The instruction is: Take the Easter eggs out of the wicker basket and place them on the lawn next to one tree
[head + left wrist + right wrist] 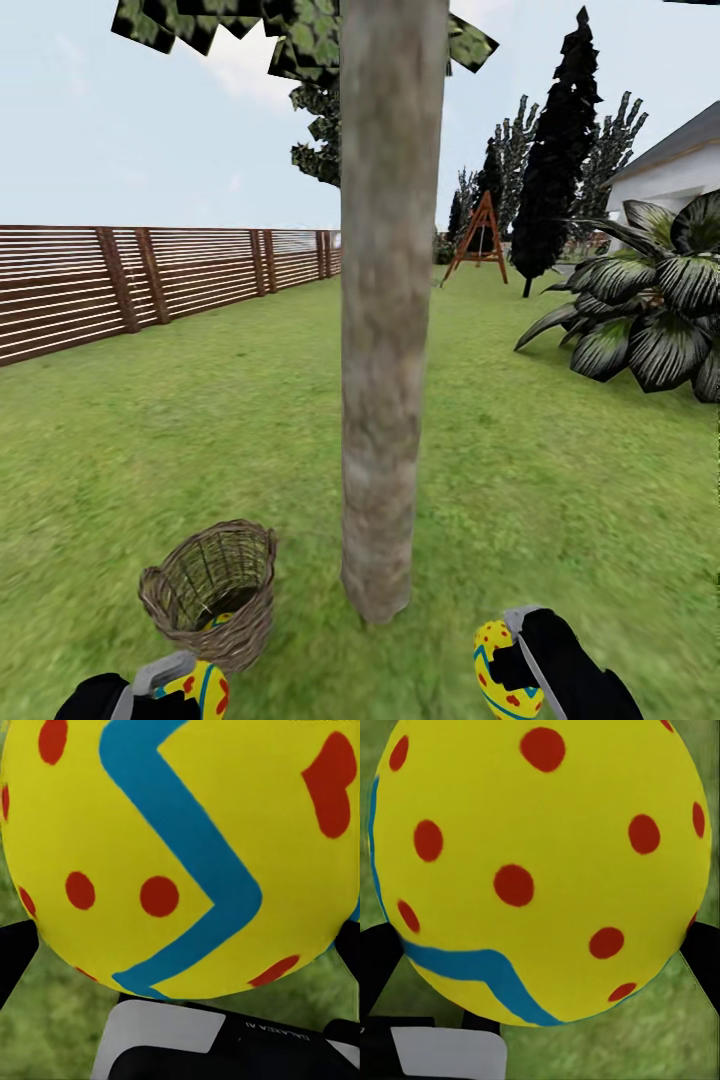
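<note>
1. I am holding one egg (198, 688) in my left claw (170, 690), its fingers clamped on the shell. My wrist camera there is showing yellow shell, a blue zigzag and red dots right up close, so the egg is sitting deep between the fingers.
2. I am gripping a second egg (503, 668) in my right claw (520, 665), which is closed on it the same way, with grass under it.
3. I am carrying both well above the ground, I judge, so that setting them down gently will mean lowering them first.
4. The tree (385, 330) is standing straight ahead of me, its trunk rising from the lawn (560, 480) between my two claws.
5. The basket (213, 590) is resting upright on the grass just left of the trunk's foot, near my left claw.
6. A patch of yellow and blue (219, 620) is peeking from the basket's bottom; I take it for the third egg.
7. Counting: two eggs in my claws, one seemingly in the basket, one basket, one broad trunk.
8. A slatted fence (120, 280) is running along the far left, and a leafy plant (650, 300) is spreading at the right.
</note>
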Tool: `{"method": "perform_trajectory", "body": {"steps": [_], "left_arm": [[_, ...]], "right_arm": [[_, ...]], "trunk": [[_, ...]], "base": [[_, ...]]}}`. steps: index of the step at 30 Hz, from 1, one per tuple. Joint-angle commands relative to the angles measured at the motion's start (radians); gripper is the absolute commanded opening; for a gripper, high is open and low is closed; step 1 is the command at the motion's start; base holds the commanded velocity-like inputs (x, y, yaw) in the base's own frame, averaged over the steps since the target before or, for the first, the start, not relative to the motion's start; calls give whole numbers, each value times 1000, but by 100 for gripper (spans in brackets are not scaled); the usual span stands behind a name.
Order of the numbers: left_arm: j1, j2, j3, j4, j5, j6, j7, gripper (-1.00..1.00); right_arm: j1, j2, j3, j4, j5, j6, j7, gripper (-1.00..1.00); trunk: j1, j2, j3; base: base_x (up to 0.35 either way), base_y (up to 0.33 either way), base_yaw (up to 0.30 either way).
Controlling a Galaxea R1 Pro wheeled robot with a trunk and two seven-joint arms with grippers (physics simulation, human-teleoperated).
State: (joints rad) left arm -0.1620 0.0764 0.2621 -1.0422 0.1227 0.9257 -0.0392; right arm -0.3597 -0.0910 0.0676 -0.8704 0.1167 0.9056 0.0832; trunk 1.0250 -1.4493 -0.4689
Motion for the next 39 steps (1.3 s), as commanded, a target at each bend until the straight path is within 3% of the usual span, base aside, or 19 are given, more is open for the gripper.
{"method": "perform_trajectory", "body": {"steps": [1, 11, 16, 28, 34, 39], "left_arm": [[-1, -2, 2, -2, 2, 5, -2, -100], [-1, -3, 3, 1, 2, 5, -8, -100], [-1, -13, 2, 4, 2, 5, -8, -100], [-1, -17, 3, 12, 0, 4, -7, -100], [-1, -17, 3, 11, 2, 4, -7, -100], [-1, -30, 2, 13, -3, 4, -7, -100]], "right_arm": [[0, -1, 3, -1, 11, 4, 9, -100], [0, -1, 4, 1, 11, 6, 9, -100], [0, -2, 3, -1, 11, 6, 9, -100], [0, -4, 2, 3, 11, -2, 12, -100], [0, -4, 2, 23, 12, -2, 13, -100], [0, -1, 3, 32, 12, -2, 9, -100]], "trunk": [[0, -1, -1], [0, -1, -1], [0, -1, -1], [46, -85, -39], [46, -85, -39], [65, -120, -54]], "base": [[0, -341, 0], [68, -321, 0], [56, -62, 0], [0, 0, 0], [0, 0, 0], [0, 0, 0]]}}
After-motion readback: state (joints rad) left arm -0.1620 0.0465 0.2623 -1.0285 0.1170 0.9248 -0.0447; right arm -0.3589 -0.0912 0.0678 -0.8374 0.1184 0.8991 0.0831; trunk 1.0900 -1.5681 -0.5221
